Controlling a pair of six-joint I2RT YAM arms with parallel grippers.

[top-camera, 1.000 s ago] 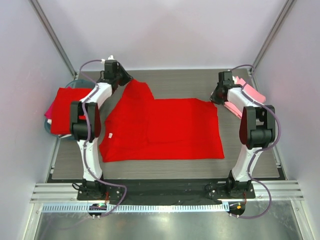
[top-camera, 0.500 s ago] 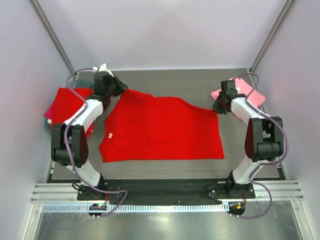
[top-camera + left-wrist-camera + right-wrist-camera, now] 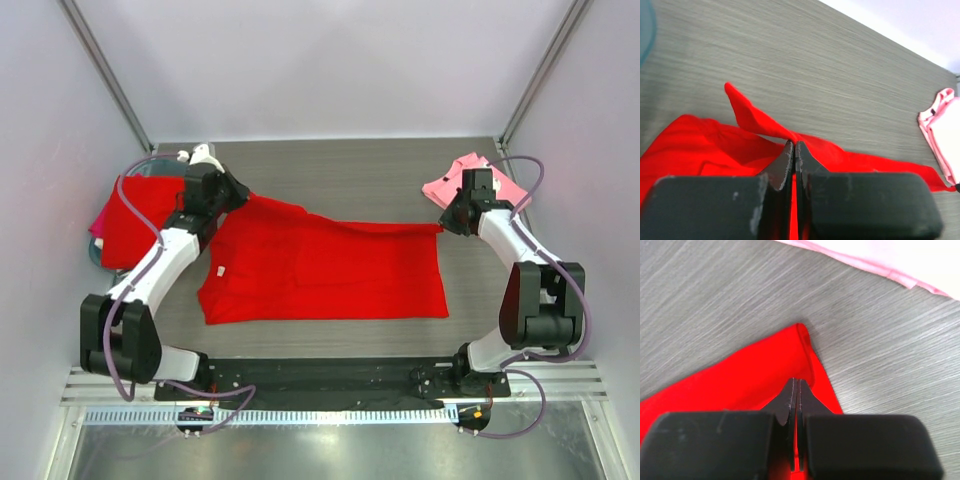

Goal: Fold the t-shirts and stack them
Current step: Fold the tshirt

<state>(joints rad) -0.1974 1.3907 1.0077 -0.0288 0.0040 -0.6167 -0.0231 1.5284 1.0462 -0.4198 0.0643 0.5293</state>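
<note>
**Both grippers hold the far edge of the red tee taut**

The red t-shirt (image 3: 330, 280) lies spread across the middle of the table (image 3: 350, 160), with its near hem flat toward the arm bases. The left gripper (image 3: 232, 194) is clamped on the shirt's far left corner. The right gripper (image 3: 446, 222) is clamped on the far right corner. Each wrist view shows the jaws pressed together with red cloth pinched between them. The pink t-shirt (image 3: 463, 186) lies at the far right, just beyond the right gripper and apart from the red cloth. A second red tee (image 3: 128, 212) is heaped at the left edge.

The step in hand looks like drawing the far edge toward the near hem for a fold. To do it well, both grippers should travel at the same height and pace. They should keep the edge taut without dragging the near hem out of place. The held edge now slants, with its right end nearer than its left, so the left side needs to catch up for the edges to land parallel. Letting go should wait until the cloth rests flat.

A second ago the left corner was held farther back with the cloth peaked under it, and the right arm covered most of the pink tee. Since then both grippers have moved outward and nearer. The far edge has straightened, and the near hem has stayed put.
</note>
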